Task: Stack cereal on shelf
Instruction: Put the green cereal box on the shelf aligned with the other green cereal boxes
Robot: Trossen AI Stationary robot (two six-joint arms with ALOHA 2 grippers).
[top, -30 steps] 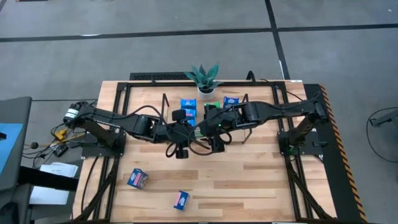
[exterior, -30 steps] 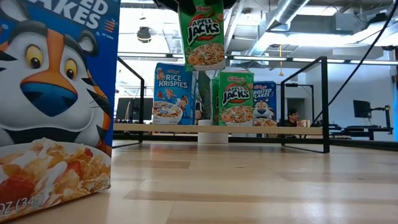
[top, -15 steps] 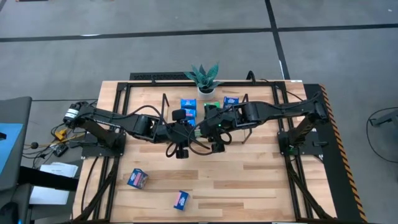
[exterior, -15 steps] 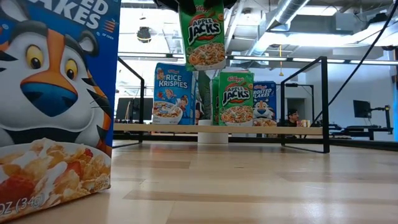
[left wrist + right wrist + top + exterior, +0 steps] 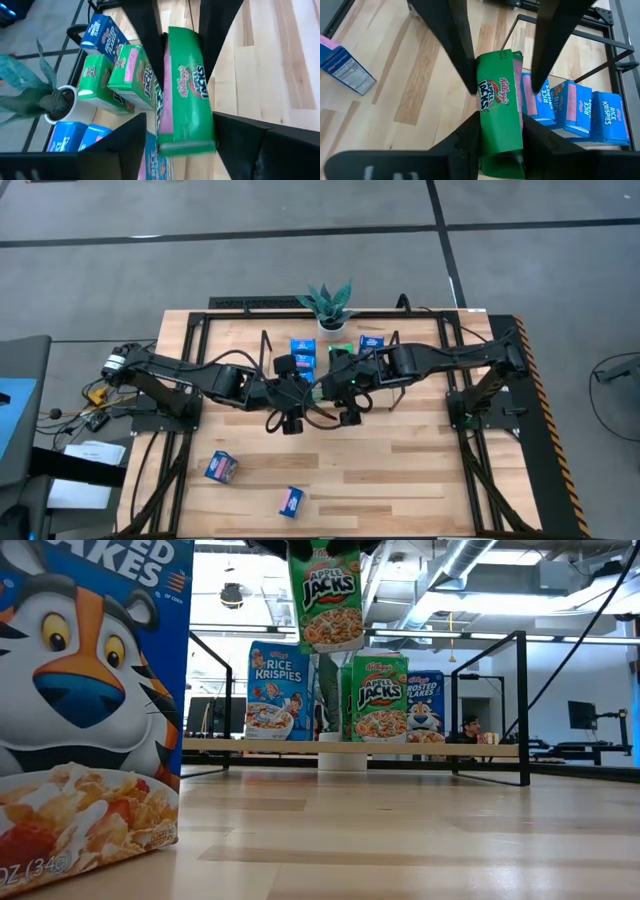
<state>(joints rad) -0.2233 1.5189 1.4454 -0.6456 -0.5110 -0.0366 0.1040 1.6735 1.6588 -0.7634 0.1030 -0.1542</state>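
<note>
A green Apple Jacks cereal box (image 5: pixel 325 595) hangs in the air in front of the shelf (image 5: pixel 480 750), between both grippers near the table's middle. My right gripper (image 5: pixel 500 117) is shut on this box (image 5: pixel 497 110). My left gripper (image 5: pixel 179 115) is open, with a finger on each side of the same box (image 5: pixel 185 85) and a gap showing on one side. Upright on the shelf board stand a blue Rice Krispies box (image 5: pixel 275 690), a green Apple Jacks box (image 5: pixel 378 697) and a Frosted Flakes box (image 5: pixel 425 705). My right gripper pinches the green box between its two fingers (image 5: pixel 470 132), one on each broad face, coming from above. The box hangs below the gripper, nearly upright and clear of the table; its bottom edge (image 5: pixel 330 648) is about level with the tops of the shelf boxes.
Two blue cereal boxes (image 5: pixel 221 467) (image 5: pixel 292 500) lie on the near left of the table; one fills the low view's left side (image 5: pixel 90 700). A potted plant (image 5: pixel 330 305) stands at the far edge behind the shelf. More blue boxes (image 5: pixel 580 107) stand in a row on the shelf.
</note>
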